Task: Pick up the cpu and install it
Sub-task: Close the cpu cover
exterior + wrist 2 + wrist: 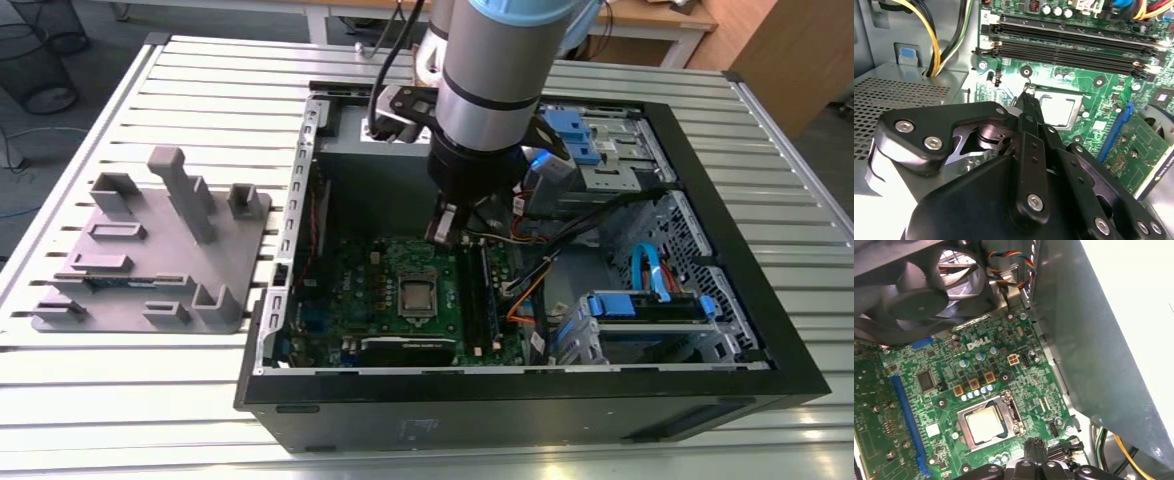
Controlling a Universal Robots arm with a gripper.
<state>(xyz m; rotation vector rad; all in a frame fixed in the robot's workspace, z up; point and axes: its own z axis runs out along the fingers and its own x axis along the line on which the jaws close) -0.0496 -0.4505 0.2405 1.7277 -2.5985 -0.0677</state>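
Observation:
The cpu [418, 293] lies flat in the dark metal-framed socket in the middle of the green motherboard [350, 285], its pale silvery top facing up. Both wrist views show the cpu [1056, 109] [985, 423] sitting in the socket frame. My gripper [449, 226] hangs inside the open computer case, a little above the board and just beside the socket. Its black fingertips [1029, 97] are pressed together with nothing between them. In the first wrist view the gripper [1034, 444] ends just off the socket's edge.
The black computer case [694, 330] rests on a slatted metal table, with blue drive bays [647, 305] and cable bundles [534, 300] on the exterior view's right. Memory slots [1069, 40] run beside the socket. A fan [919, 295] sits near the board. A gray fixture [147, 250] stands outside the case.

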